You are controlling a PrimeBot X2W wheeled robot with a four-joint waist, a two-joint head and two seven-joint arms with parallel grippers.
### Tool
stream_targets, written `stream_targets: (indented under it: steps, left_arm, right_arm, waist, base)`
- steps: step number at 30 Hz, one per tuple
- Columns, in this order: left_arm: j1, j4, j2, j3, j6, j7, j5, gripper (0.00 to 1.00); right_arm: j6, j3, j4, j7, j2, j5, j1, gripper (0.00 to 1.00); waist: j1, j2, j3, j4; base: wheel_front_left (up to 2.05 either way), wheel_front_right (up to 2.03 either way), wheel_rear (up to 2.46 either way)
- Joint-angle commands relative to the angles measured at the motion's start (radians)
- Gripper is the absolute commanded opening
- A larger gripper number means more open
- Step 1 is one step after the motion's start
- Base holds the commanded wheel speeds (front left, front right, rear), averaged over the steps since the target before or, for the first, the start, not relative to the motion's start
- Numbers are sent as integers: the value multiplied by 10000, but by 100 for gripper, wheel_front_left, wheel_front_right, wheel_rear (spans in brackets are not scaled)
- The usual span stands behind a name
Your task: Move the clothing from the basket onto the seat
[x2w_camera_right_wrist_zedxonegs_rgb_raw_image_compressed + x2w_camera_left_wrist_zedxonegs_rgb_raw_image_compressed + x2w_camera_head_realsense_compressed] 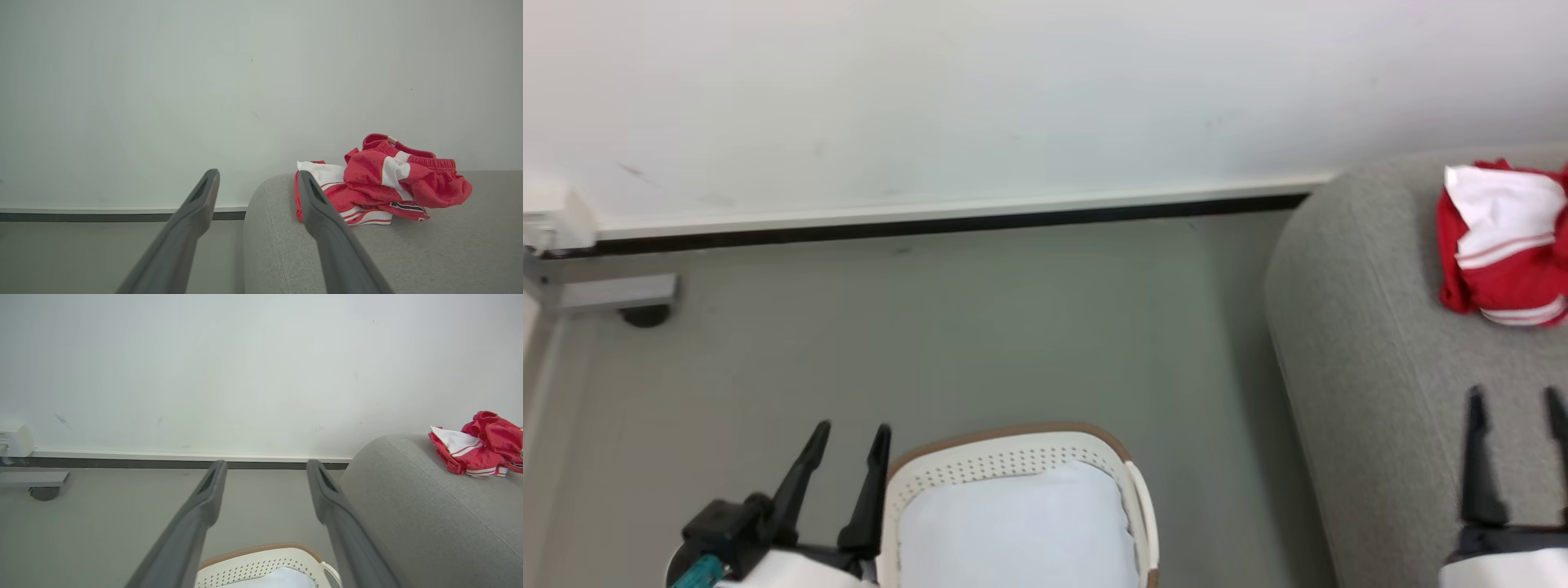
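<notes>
Lying crumpled on the seat (1364, 343), the clothing (1503, 245) sits beyond the right gripper (1513, 396), jaws apart; the left gripper (853, 427), jaws also apart, hangs beside the basket (1005, 465).

Count taken outward from the basket.

- Baskets: one (1013, 461).
- Pale cloths: one (1013, 531), lying inside the basket.
- Seats: one (1372, 367), to the right of the basket.
- Red clothing: one heap (1503, 261), well to the right of the basket and beyond it. Two pieces can be made out, one with an elastic waistband and one with a white panel and stripes. Whether more are folded within cannot be told.
- Grippers: two. The left gripper (852, 427) is just beside the basket's left rim, and the right gripper (1513, 394) is well to the basket's right. Each has two dark fingers, four in all.
- Castor wheels: one (645, 315), far left of the basket.
- White wall boxes: one (551, 219), far left of the basket.
</notes>
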Motion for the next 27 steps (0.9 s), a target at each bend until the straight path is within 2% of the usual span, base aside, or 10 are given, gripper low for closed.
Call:
stream_targets:
  steps: [1,8,27]
  left_arm:
    - [270,112,-96,228,-57,-4,238,100]
    - [751,227,-450,924,-145,-4,721,100]
    - [1387,385,-420,965,-141,-4,804,100]
  right_arm:
    - [-23,302,2,9,41,47,287,100]
    - [-24,1187,433,8,43,513,966,100]
    - [-23,2032,1011,9,51,593,1522,100]
  waist:
    - [4,0,-299,326]
    - [4,0,-700,702]
    - [4,0,-1532,619]
  base:
    - [0,0,0]
    - [0,0,0]
    - [0,0,0]
